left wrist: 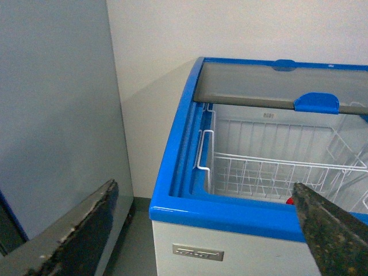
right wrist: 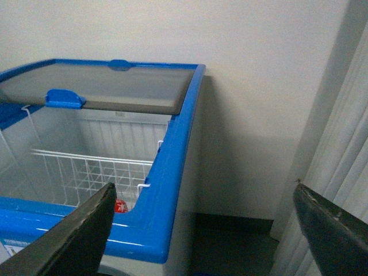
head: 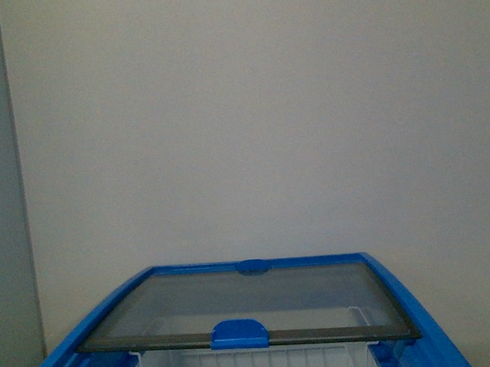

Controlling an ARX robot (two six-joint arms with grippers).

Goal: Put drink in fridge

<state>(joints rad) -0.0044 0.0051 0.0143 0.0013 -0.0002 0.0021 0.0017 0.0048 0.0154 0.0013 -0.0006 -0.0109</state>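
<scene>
Wrist views show left gripper point(left wrist: 201, 230) and right gripper point(right wrist: 201, 230) both wide open, empty, and a red drink is in the fridge point(left wrist: 224, 210).

left gripper point(left wrist: 207, 230) and right gripper point(right wrist: 207, 230), jaws spread wide, both empty
</scene>
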